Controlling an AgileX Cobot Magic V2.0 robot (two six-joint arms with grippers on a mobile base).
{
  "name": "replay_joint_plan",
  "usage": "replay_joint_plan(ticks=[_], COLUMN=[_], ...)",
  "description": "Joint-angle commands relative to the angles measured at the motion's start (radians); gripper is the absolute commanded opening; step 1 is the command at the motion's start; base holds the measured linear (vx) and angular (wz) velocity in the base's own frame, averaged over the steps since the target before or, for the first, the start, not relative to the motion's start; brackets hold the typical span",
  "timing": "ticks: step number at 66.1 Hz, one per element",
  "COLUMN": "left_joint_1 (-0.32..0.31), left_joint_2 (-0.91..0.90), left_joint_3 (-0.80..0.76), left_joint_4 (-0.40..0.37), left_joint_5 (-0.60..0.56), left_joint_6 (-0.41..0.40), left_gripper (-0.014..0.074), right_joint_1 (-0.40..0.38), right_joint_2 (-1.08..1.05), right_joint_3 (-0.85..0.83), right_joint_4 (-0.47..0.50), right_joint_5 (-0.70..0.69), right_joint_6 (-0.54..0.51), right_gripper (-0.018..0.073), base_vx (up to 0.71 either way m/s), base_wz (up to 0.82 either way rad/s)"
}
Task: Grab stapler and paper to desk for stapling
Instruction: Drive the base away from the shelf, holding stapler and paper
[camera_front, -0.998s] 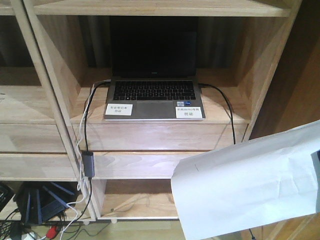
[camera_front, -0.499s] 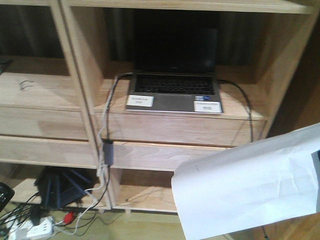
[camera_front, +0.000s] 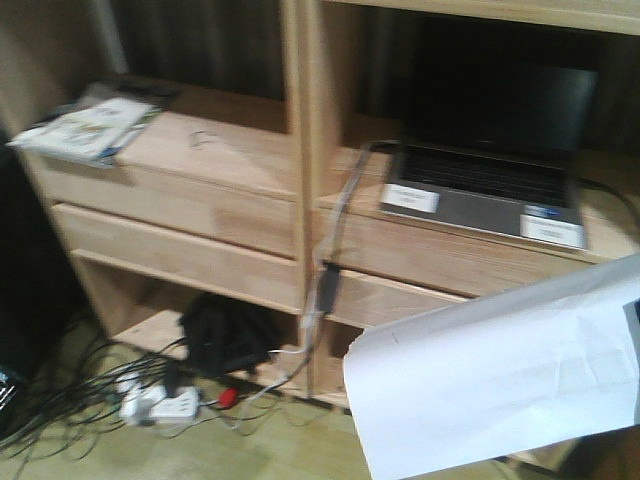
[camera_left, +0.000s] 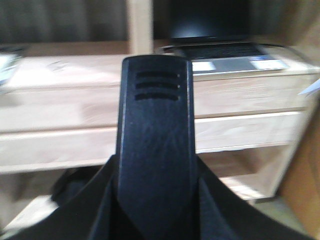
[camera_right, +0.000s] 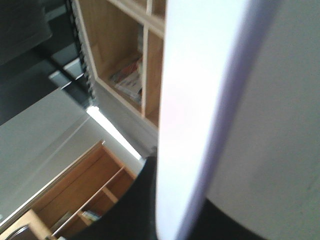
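Although the left wrist view is soft, the left hand (camera_left: 156, 202) shows plainly enough. Its dark fingers (camera_left: 102, 200) press in from both sides on the stapler (camera_left: 155, 130), a black slab with three short slots near its top end. It stands up out of the grip and fills the middle of that view. The right hand (camera_right: 172, 222) is closed on the paper (camera_right: 200, 75). From its wrist camera the white sheet runs up edge-on across most of the picture, with a dark part of the hand against its left face at the bottom. In the front view the paper hangs in the air at the lower right, tilted. Its right end is higher and cut by the frame edge, and faint creases cross it.

Behind the paper stands a light-wood shelf unit (camera_front: 300, 150). An open laptop (camera_front: 490, 175) sits in its right compartment, screen dark, with two white labels (camera_front: 410, 198) on the palm rest. A cable (camera_front: 340, 215) drops from the laptop's left side over the shelf front to a small dark adapter (camera_front: 327, 282). In the left compartment a stack of magazines (camera_front: 90, 125) lies at the far left. On the floor (camera_front: 260, 455) below are tangled cables, a white power strip (camera_front: 160, 405) and a black bundle (camera_front: 225, 335) under the lowest shelf.
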Motion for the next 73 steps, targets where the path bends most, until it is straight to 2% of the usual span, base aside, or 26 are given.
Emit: replay_joint_plan(ticks=[1, 73], left_joint_1=[0.000, 0.000], left_joint_2=[0.010, 0.010], left_joint_3=[-0.030, -0.030], left_joint_4=[0.000, 0.000], left_joint_5=[-0.118, -0.118], left_joint_6=[-0.003, -0.003], left_gripper=[-0.0007, -0.0007], right_joint_1=[0.002, 0.002], right_joint_2=[0.004, 0.004], right_joint_3=[0.003, 0.003], right_joint_4=[0.017, 0.017], right_joint_5=[-0.059, -0.059], right_joint_6=[-0.005, -0.005], right_gripper=[-0.0005, -0.0005], base_vx=[-0.03, 0.05], base_wz=[0.59, 0.49])
